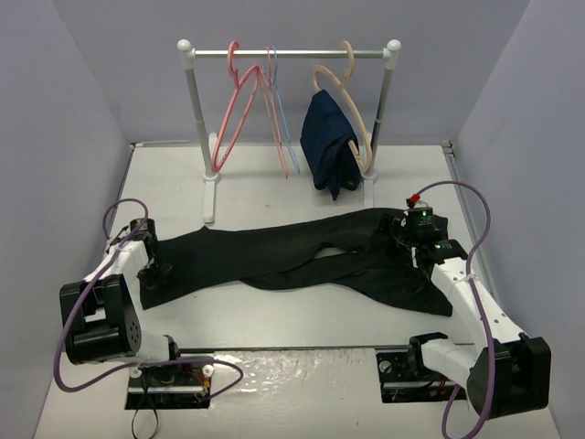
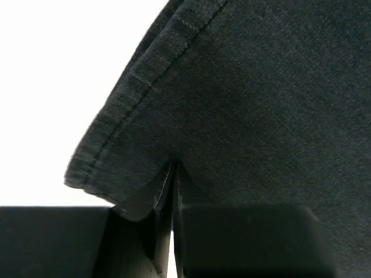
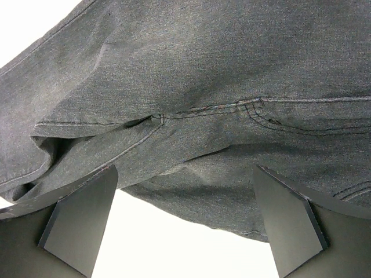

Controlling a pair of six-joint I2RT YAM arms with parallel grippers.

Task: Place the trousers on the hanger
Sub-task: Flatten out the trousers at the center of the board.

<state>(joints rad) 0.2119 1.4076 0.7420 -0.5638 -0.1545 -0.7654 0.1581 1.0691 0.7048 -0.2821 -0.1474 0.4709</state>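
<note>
The left tool (image 2: 174, 174) is shut and empty over the leg hem of the trousers (image 1: 302, 261); the right tool (image 3: 184, 217) is sitting spread wide at their waist end.

The top camera sits high behind the left arm (image 1: 101, 320) and the right arm (image 1: 475, 311) and looks down and forward over the whole table (image 1: 274, 183), as far as the clothes rail (image 1: 210, 53) at the back. It is far enough to show the complete scene.

The left wrist camera looks along its own fingers (image 2: 249, 243), very near to a leg hem of the trousers (image 2: 261, 104). The right wrist camera looks out between its two fingers (image 3: 75, 214), also very close, at seams of the same cloth.

All three views share the trousers. The top view shows both ends, and each wrist view shows one small part.
</note>
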